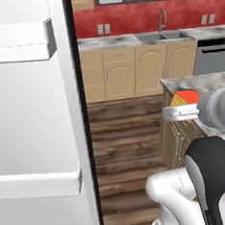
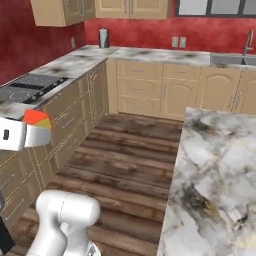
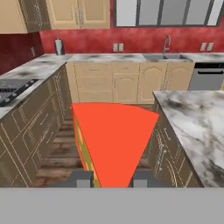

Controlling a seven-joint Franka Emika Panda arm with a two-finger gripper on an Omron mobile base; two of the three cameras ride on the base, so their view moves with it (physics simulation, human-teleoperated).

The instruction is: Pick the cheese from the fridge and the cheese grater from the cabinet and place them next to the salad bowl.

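Cheese (image 3: 114,142) is clamped in the hand (image 3: 112,178), its red face turned toward the hand camera and a narrow orange-yellow side showing along its left edge. The 2 dark fingertips (image 3: 82,178) stand close against the wedge at its lower end, 1 on each side, so the hand is narrow and holding the cheese.

In the left base view the cheese (image 1: 184,98) juts from the end of the white hand (image 1: 175,113), which is carried level in the air above the wooden floor (image 1: 124,142), just beside the edge of the marble island surface (image 1: 198,82) and not touching it. The white inner side of the fridge door (image 1: 33,121), with 2 white door bins, stands along the left of that view, well apart from the cheese.

In the right base view the cheese (image 2: 36,120) sits at the tip of the hand (image 2: 27,134) at the far left, in front of the tan base cabinets and near the dark cooktop (image 2: 30,86) set into the left marble surface. The island surface (image 2: 215,170) lies to the right, across the floor from the wedge.

A sink with a faucet (image 3: 165,43) is set in the far surface against the red wall, with a dishwasher (image 3: 208,75) to its right and a small grey canister (image 3: 59,46) toward the left corner.
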